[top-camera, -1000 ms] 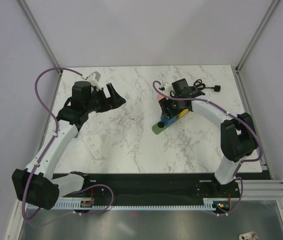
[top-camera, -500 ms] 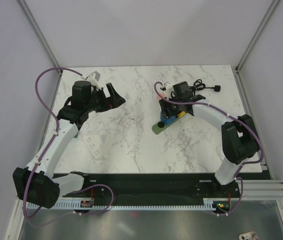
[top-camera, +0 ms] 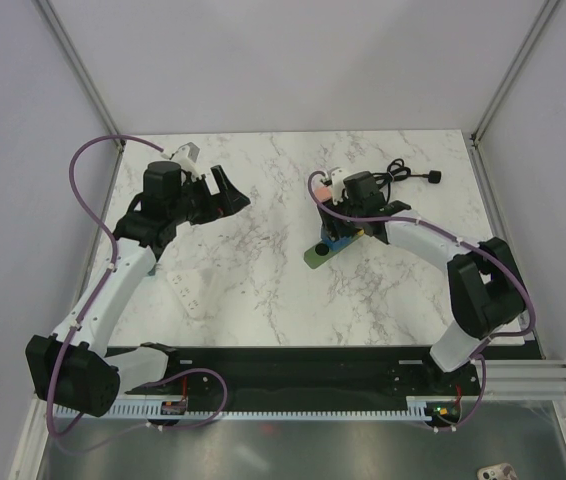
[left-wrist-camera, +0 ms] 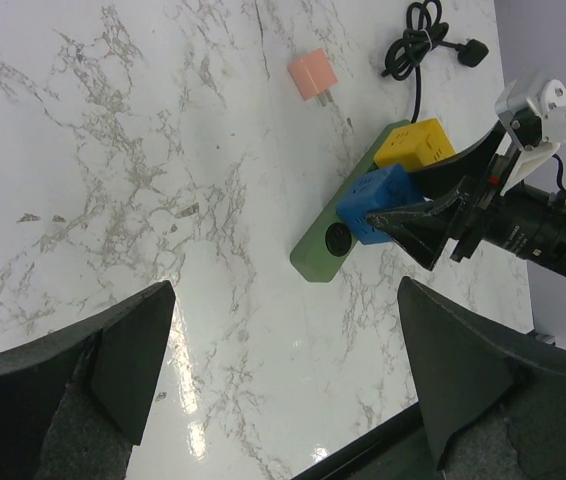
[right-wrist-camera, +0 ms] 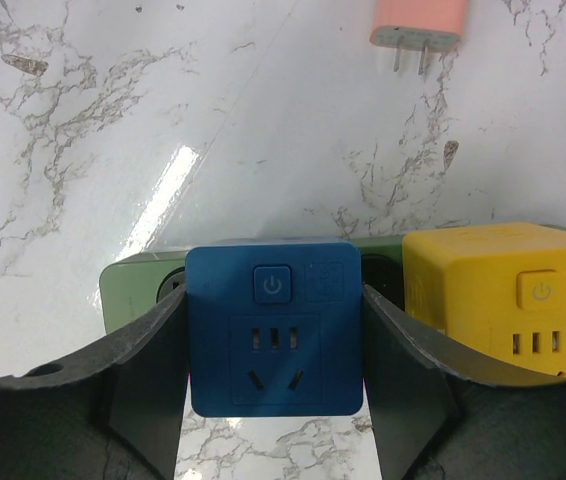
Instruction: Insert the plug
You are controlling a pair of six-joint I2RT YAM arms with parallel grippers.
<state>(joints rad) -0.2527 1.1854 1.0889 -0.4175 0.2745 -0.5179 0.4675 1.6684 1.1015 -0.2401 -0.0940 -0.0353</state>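
A blue cube plug (right-wrist-camera: 275, 340) with a power button and socket face sits on the green power strip (right-wrist-camera: 133, 285), next to a yellow cube (right-wrist-camera: 508, 300). My right gripper (right-wrist-camera: 275, 330) is shut on the blue plug, one finger pressed on each side. From above, the right gripper (top-camera: 346, 228) covers most of the blue plug (top-camera: 336, 242) on the strip (top-camera: 317, 257). The strip's round socket (left-wrist-camera: 339, 238) at its near end is free. My left gripper (left-wrist-camera: 288, 345) hangs open and holds nothing, well left of the strip, over the table (top-camera: 263, 280).
A small pink two-pin plug (left-wrist-camera: 312, 75) lies on the marble beyond the strip, also in the right wrist view (right-wrist-camera: 418, 22). A coiled black cable (top-camera: 408, 172) lies at the back right. White walls stand round the table.
The right wrist has turned a little over the strip, with the blue plug still in its grip. The left arm has not moved.
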